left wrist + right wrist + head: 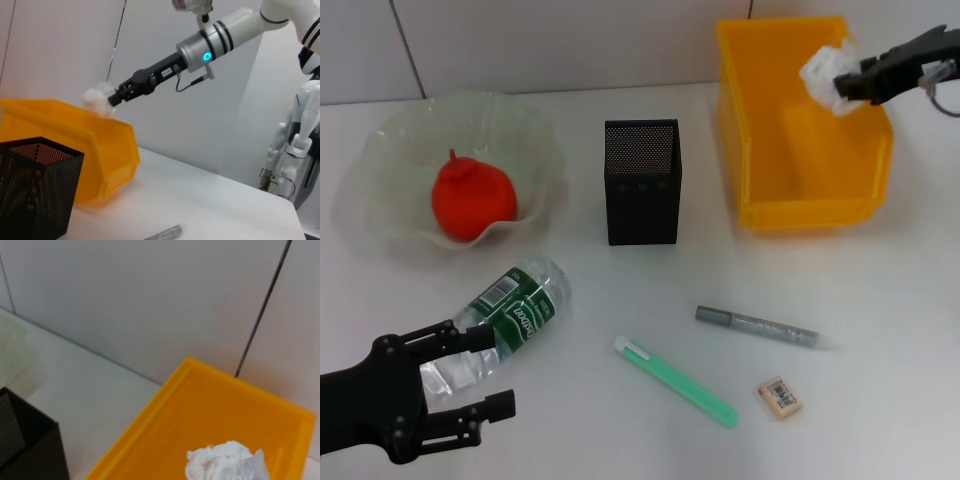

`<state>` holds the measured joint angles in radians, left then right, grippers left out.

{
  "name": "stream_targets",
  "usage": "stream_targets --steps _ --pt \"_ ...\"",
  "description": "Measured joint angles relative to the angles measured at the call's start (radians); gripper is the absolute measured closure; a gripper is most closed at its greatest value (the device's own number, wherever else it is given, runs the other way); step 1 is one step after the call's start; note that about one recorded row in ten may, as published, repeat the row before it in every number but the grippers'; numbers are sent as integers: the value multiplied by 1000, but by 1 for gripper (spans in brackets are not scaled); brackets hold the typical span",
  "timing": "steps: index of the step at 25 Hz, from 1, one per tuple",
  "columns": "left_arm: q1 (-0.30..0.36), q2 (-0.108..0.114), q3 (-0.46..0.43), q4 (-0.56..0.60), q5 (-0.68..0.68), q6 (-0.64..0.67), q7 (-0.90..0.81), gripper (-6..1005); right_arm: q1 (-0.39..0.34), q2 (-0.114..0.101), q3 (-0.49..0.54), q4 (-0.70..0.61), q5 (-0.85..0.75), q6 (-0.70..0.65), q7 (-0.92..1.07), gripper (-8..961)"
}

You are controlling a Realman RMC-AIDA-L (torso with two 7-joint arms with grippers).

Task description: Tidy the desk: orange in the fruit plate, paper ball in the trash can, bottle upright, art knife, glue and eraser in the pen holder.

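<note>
Bottle [505, 318] lies tipped, cap toward left hand [470, 375]

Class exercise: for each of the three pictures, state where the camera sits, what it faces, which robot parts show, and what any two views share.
Head: above, looking down at the desk; left gripper, right gripper show.
Left wrist: low, facing the yellow bin; right arm visible.
Right wrist: above the bin; no robot parts.
Shared: all three show the paper ball.
</note>
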<state>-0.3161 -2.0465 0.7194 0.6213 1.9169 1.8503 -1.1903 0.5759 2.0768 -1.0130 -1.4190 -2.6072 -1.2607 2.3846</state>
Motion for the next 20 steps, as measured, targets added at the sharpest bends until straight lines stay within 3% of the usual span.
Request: stream_targets --steps 5,10,13,15,16,17,20 --pt "8 2 -13 0 -3 4 4 201 3 4 1 17 3 1 2 659" --pt "17 2 -31 1 -6 11 33 201 -19 4 2 -22 76 -7 -2 456" --pt "23 1 -54 2 -10 23 45 202 -67 2 7 -80 250 -44 -71 336" --pt "31 1 -103 2 -12 47 50 202 -130 4 7 -120 451 -78 -178 256" --pt "37 1 -118 2 -15 54 50 202 -211 6 1 -127 661 -107 -314 216" --pt "37 1 -118 2 -15 54 50 202 -211 6 1 -127 661 -107 -314 205" --pt "44 1 -133 2 -16 57 50 202 -321 7 -8 -41 955 -174 -552 170"
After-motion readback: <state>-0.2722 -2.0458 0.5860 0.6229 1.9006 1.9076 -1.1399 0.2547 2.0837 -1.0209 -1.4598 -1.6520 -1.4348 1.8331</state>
